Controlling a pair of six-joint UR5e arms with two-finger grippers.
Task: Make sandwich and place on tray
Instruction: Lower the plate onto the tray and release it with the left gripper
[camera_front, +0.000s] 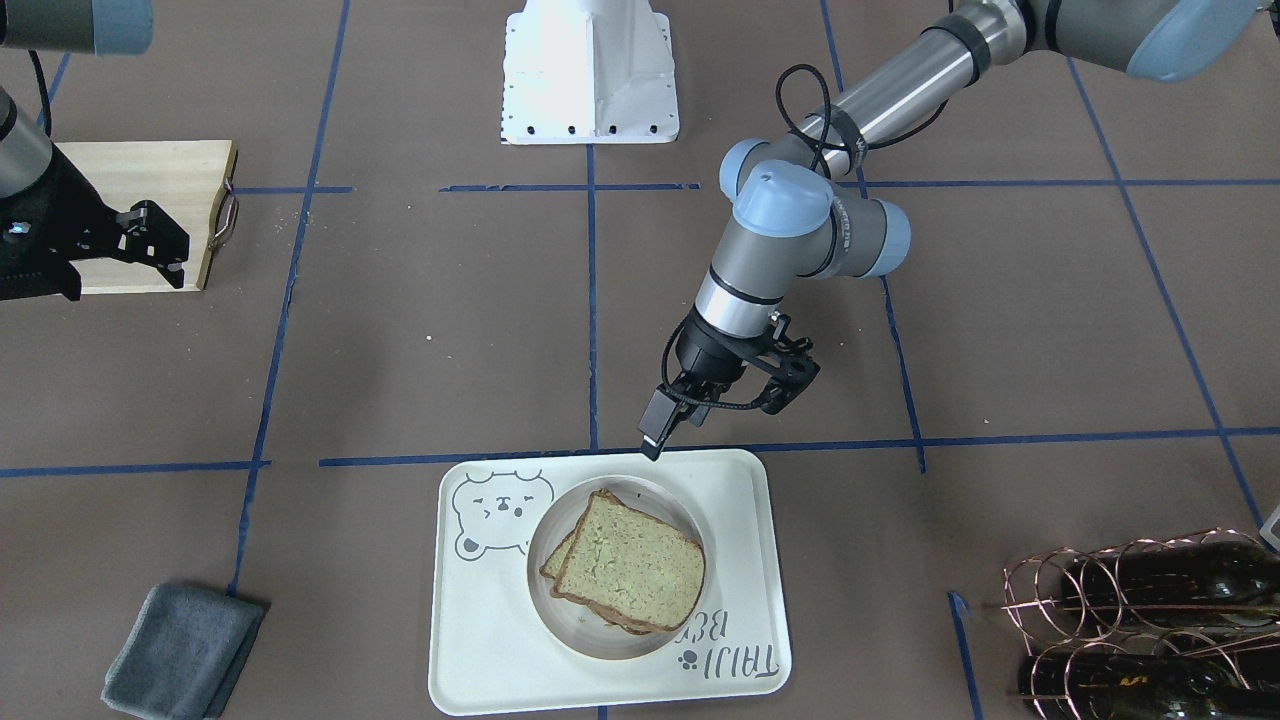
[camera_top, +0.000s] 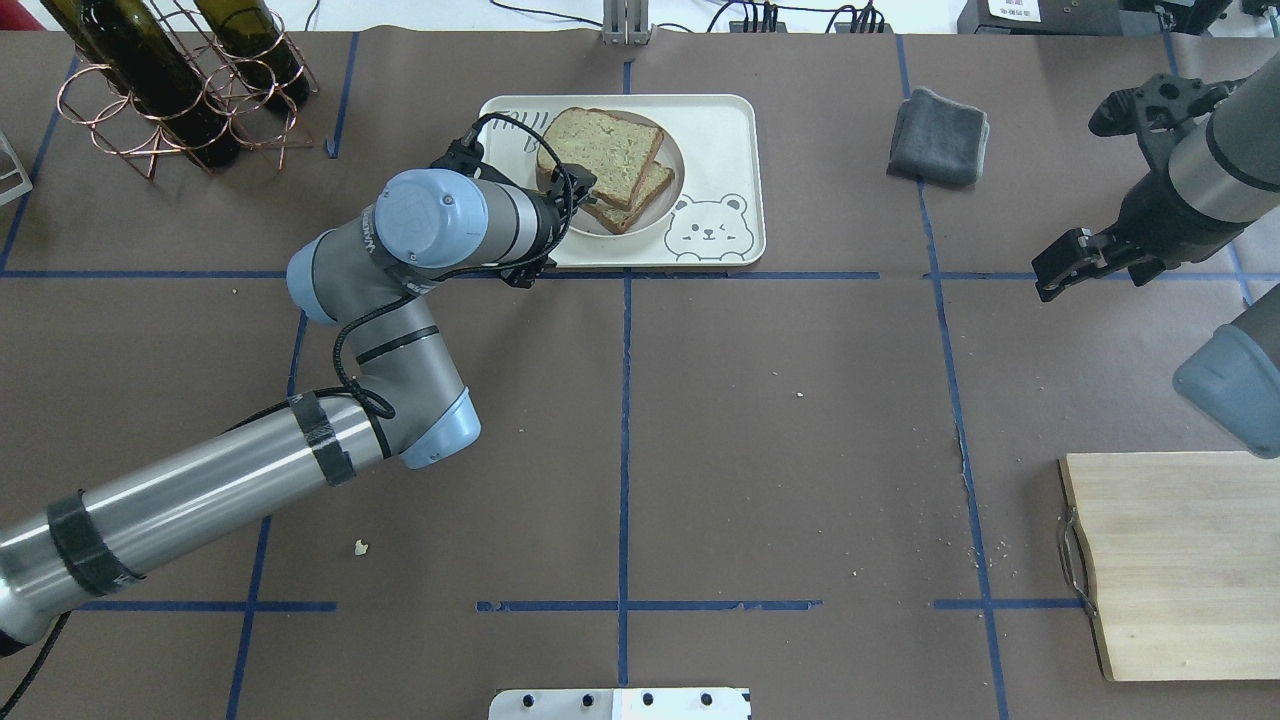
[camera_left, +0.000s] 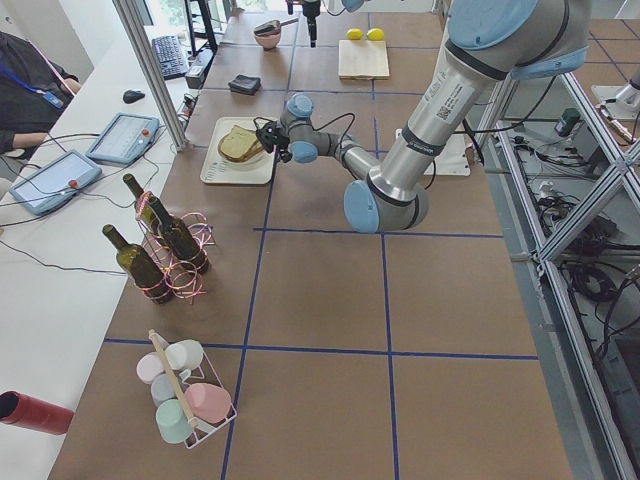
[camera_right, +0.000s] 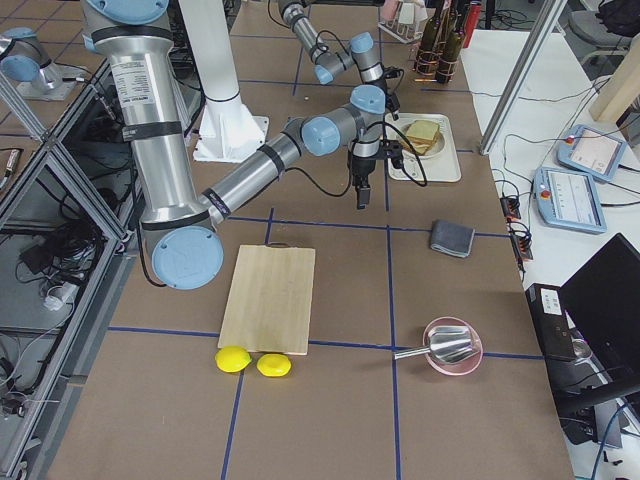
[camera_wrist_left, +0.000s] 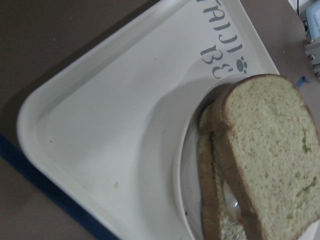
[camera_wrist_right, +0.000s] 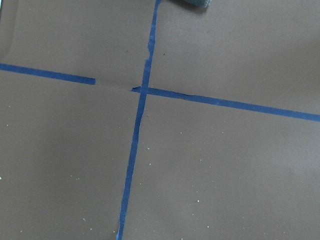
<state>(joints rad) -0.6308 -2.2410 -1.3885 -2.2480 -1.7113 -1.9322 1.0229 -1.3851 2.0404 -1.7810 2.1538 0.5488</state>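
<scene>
While the sandwich (camera_front: 630, 565) sits on its plate (camera_front: 585, 632) inside the tray (camera_front: 480, 640), the L pincer (camera_front: 722, 402) hangs at the tray's robot-side edge.
You've got the L pincer spread wide w/ nothing in it, one fingertip by the rim, clear of the bread. R pincer (camera_top: 1075, 195) is spread & empty too, well apart, above the tabletop (camera_top: 800, 450) near the cutting board (camera_top: 1180, 560).

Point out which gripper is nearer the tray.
The left gripper, hanging at the tray's edge; the right gripper hangs far off over the table.
</scene>
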